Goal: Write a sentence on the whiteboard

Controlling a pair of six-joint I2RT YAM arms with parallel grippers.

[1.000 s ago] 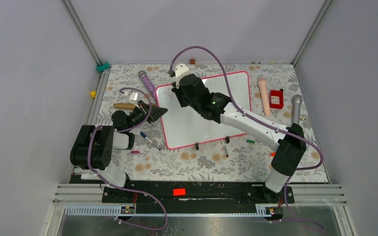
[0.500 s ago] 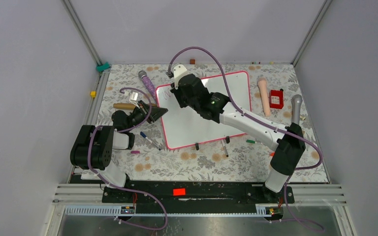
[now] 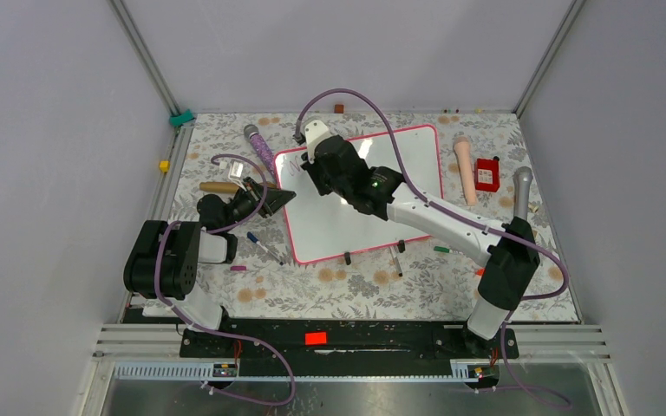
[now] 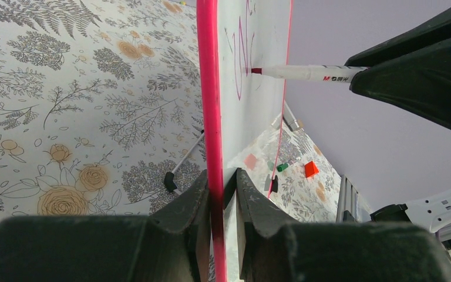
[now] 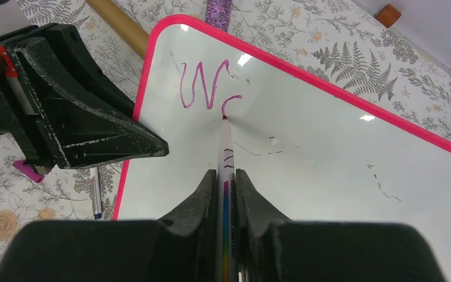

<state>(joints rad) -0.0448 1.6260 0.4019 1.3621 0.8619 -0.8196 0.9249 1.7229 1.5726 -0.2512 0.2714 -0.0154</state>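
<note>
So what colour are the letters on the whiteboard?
Purple-pink letters on the whiteboard, clearest in the right wrist view.

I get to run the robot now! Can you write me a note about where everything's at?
Left gripper: shut on the whiteboard's pink edge, holding it steady.
Right gripper: shut on the marker, its tip touching the board.
Done: the sentence has only a purple W and the start of a second letter, near the clamped edge.
Left: all the other letters.

sentence (image 5: 205, 88): too small to read in top view | whiteboard (image 5: 329, 135): cut off, right wrist view's right edge
</note>
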